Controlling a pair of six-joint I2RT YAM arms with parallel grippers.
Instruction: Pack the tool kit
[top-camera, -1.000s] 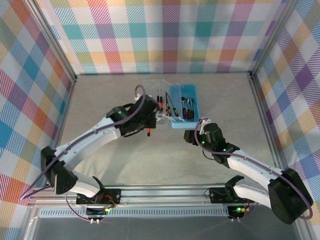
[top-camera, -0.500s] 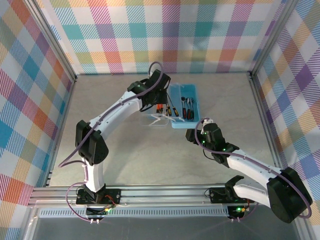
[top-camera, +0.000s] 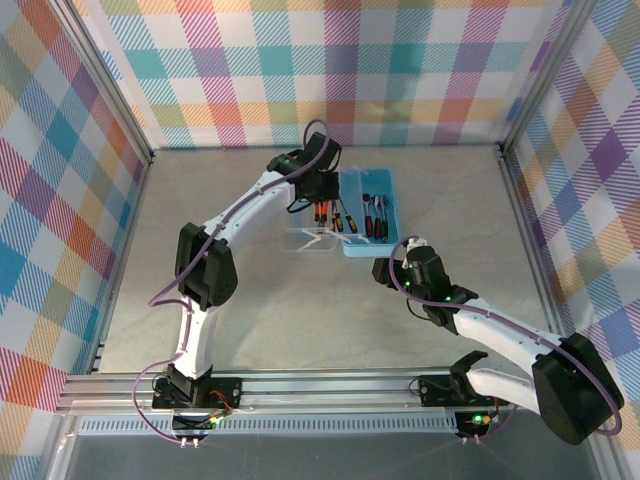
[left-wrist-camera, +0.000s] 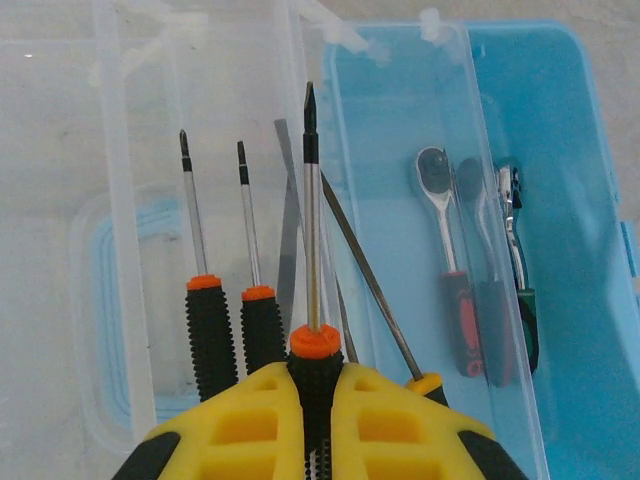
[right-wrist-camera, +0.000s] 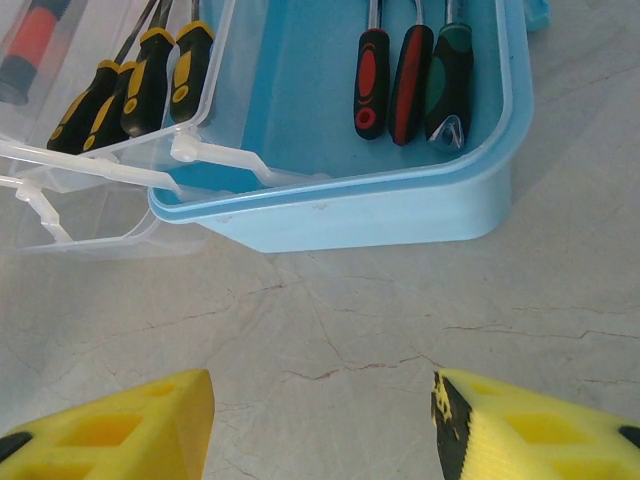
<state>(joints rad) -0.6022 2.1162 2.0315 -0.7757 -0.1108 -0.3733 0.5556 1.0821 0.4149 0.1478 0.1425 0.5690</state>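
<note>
The light-blue tool kit box (top-camera: 386, 181) lies open at the back of the table, its clear lid (top-camera: 304, 241) folded out to the left. My left gripper (left-wrist-camera: 316, 405) is shut on the black handle of an orange-collared screwdriver (left-wrist-camera: 311, 230), held over the lid with its tip pointing away. Two matching screwdrivers (left-wrist-camera: 208, 335) lie side by side on the lid (left-wrist-camera: 60, 130). Ratchets (left-wrist-camera: 440, 240) with red and green grips rest in the blue box (left-wrist-camera: 570, 190). My right gripper (right-wrist-camera: 325, 425) hangs open over bare table, just in front of the box's near wall (right-wrist-camera: 380, 215).
Yellow-and-black screwdrivers (right-wrist-camera: 130, 90) lie along the lid's edge beside the box. Plaid walls enclose the table on three sides. Bare grey tabletop (top-camera: 250, 310) stretches between the box and the arm bases. The right arm (top-camera: 480, 325) reaches in from the lower right.
My left arm has swung from the lid's near left corner to the back of the table, carrying the screwdriver over the lid. The right arm has stayed still.
</note>
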